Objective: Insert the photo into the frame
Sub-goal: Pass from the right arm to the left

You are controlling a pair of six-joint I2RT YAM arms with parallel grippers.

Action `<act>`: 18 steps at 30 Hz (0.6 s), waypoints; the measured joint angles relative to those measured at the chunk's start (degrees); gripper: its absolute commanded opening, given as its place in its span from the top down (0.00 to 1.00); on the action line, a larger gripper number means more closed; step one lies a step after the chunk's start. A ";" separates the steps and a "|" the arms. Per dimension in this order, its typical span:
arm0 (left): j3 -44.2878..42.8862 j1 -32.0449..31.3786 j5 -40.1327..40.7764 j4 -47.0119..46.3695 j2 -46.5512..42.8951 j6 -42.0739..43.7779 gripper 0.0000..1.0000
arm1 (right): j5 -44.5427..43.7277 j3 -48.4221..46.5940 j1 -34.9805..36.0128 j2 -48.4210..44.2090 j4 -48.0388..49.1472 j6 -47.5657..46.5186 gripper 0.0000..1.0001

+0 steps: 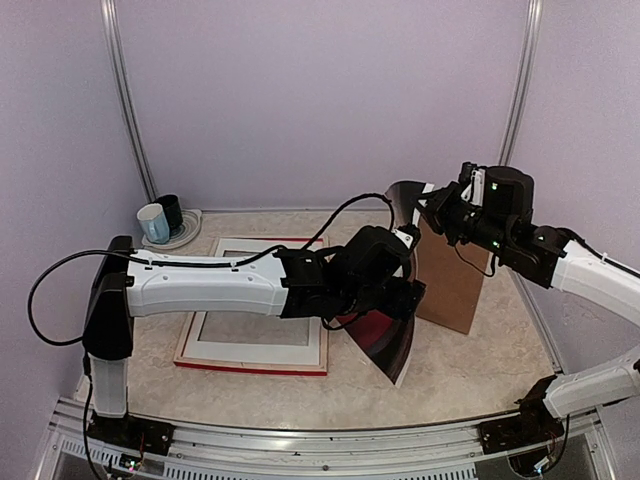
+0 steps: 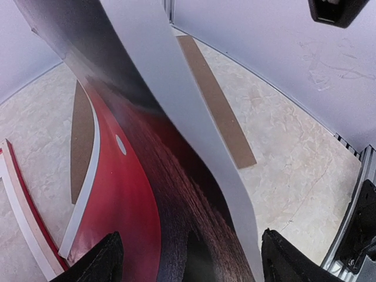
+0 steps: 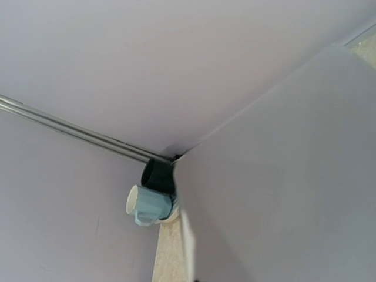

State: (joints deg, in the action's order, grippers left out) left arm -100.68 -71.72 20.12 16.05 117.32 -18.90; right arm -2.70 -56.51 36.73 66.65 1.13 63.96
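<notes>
Photo (image 1: 385, 340) outside frame (image 1: 250, 367), mat (image 1: 255, 350) inside.

Reaching low and rightward with the white-shelled left arm (image 1: 200, 283), bending down at its black wrist. Straddling the curled red sunset photo (image 1: 385, 340) at its lower edge with the black left claw (image 2: 191, 235), fingers (image 2: 97, 264) spread wide. Angling in from the right with the white right arm (image 1: 590, 270), pinching the photo's top in the closed black right claw (image 1: 427, 205).

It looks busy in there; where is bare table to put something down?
Bare table lies at the near right, between the brown board and the front rail, and in the strip in front of the frame. The middle is crowded with the curled photo and the board.
</notes>
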 measured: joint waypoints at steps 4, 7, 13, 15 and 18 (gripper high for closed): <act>0.00 0.00 1.77 0.02 0.00 -0.70 0.35 | -0.46 0.00 0.46 0.17 -0.07 0.17 0.96; 0.00 0.00 2.67 0.07 0.00 -1.27 0.42 | -0.98 0.00 0.61 0.15 -0.20 0.20 0.95; 0.00 0.00 3.04 0.55 -0.02 -2.51 0.61 | -1.55 0.00 0.66 0.09 -1.05 0.17 0.93; 0.00 0.00 3.06 1.03 -0.04 -2.95 0.69 | -1.64 -0.02 0.66 0.09 -1.31 0.15 0.92; 0.00 0.00 3.06 1.95 -0.07 -3.74 0.79 | -1.66 -0.02 0.66 0.04 -1.70 0.15 0.90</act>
State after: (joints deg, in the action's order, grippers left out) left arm -100.68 -71.72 23.18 18.00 117.25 -22.63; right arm -4.36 -56.53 37.39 66.70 -0.58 64.12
